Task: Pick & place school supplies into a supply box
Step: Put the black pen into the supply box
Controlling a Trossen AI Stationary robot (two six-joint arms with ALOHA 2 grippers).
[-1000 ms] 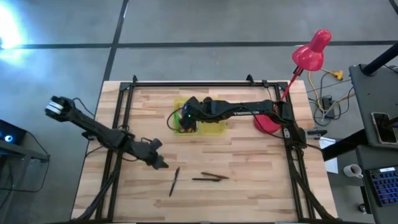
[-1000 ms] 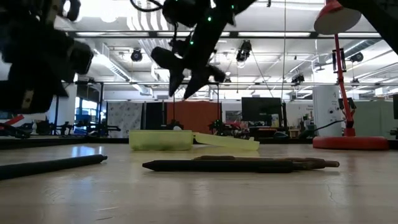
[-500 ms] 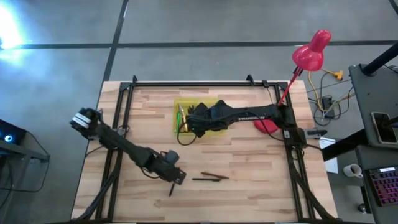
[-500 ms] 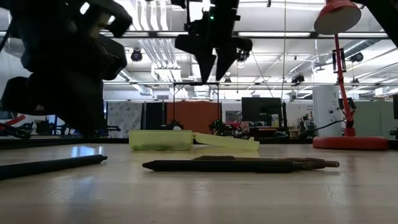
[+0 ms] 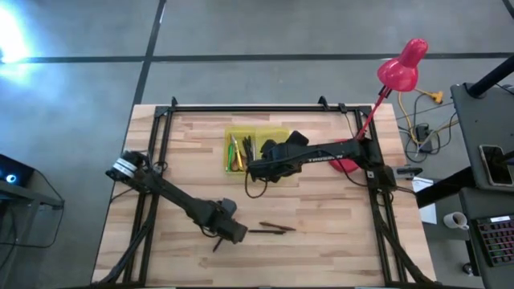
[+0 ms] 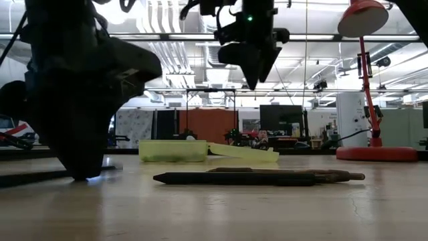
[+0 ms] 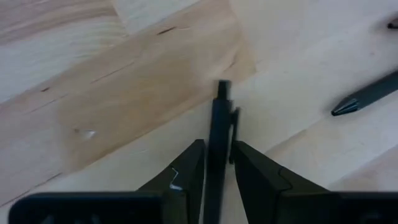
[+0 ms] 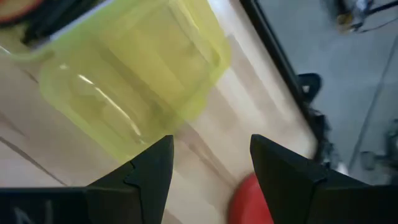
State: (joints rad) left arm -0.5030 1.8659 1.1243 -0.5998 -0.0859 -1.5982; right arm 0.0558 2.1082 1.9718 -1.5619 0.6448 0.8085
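The left gripper (image 7: 216, 171) is low at the table's front, its fingers (image 7: 186, 168) spread on both sides of a dark pen (image 7: 216, 146), not yet pressing it. The pen (image 5: 217, 243) lies flat, its long axis from 1 to 7 o'clock. Half a second ago this gripper was a little further back.

The right gripper (image 8: 211, 165) has its fingers spread and empty, hanging near the box (image 5: 255, 148) at 5 o'clock; it has drawn away from the box. Two more pens (image 5: 271, 229) lie along the 3–9 line. The table (image 5: 337, 241) is pale wood; a pink lamp (image 5: 399, 68) stands at its right corner.
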